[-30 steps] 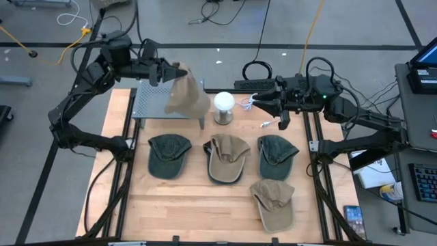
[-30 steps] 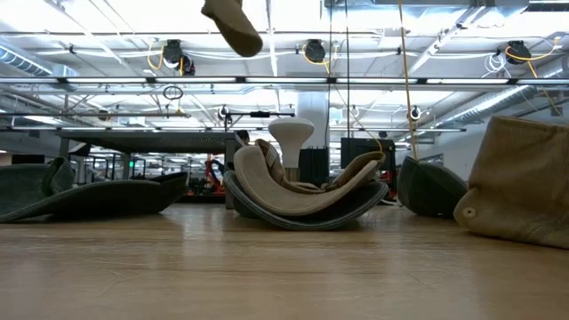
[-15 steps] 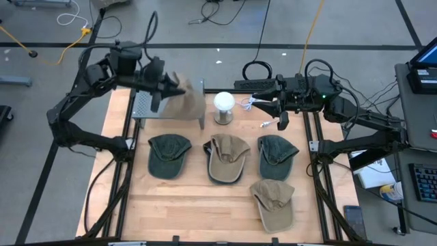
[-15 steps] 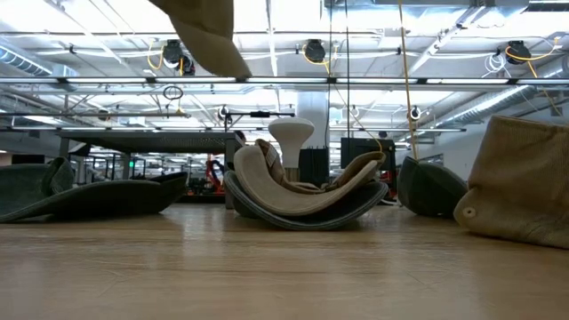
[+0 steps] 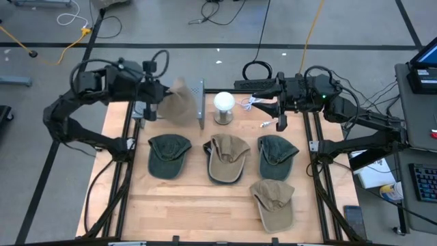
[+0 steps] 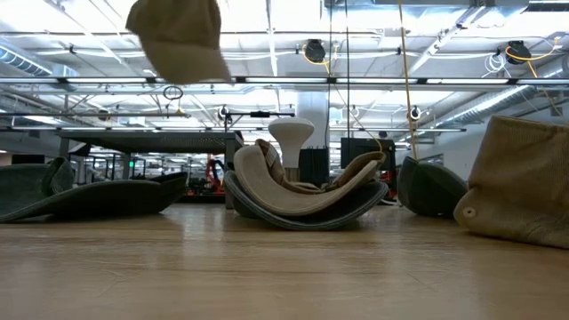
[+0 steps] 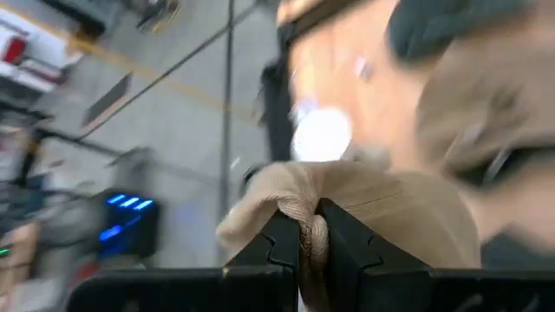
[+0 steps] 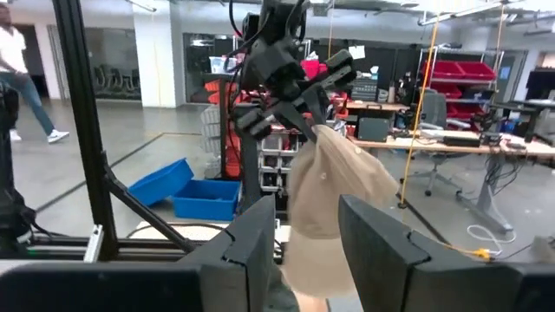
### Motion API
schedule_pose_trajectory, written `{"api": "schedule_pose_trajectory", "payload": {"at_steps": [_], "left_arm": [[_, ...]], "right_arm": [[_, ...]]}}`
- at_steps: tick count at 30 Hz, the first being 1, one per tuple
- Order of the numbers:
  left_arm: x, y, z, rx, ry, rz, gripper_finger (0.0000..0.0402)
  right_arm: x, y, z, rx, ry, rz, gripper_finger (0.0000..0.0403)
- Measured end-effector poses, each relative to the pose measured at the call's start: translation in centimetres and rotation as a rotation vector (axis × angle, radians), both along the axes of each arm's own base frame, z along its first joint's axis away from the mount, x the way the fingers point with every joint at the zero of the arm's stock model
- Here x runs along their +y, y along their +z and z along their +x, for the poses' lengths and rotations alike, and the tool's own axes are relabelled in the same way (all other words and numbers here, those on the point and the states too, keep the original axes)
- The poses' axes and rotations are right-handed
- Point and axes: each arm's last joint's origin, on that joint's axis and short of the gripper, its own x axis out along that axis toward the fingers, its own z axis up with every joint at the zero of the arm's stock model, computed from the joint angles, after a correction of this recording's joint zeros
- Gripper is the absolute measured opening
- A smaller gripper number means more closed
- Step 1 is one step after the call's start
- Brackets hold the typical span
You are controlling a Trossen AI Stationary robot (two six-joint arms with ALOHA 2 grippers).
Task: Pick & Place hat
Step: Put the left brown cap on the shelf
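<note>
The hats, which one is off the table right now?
The tan hat pinched in the left gripper, hanging in the air near the table's back-left; the other five are on the wooden table.

Left arm reaches over the table's far left corner, wrist raised; left gripper (image 5: 154,101) has its fingers (image 7: 282,247) pinched together on a tan hat (image 5: 179,101). Right arm waits at the far right edge, right gripper (image 5: 281,110) with fingers parted.
</note>
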Motion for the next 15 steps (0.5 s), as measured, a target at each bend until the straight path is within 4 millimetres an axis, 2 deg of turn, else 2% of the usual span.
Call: {"api": "schedule_pose_trajectory", "payload": {"at_steps": [9,15], "left_arm": [[0.7,-2.0,-0.2,0.401,0.081,0.239,0.0023],[1.7,-2.6,0.2,0.573,0.058,0.356,0.0023]], "right_arm": [[0.0,0.0,0.0,0.001,-0.011,-0.070,0.0126],[0.0,0.0,0.0,0.001,-0.011,-0.073,0.0123]]}}
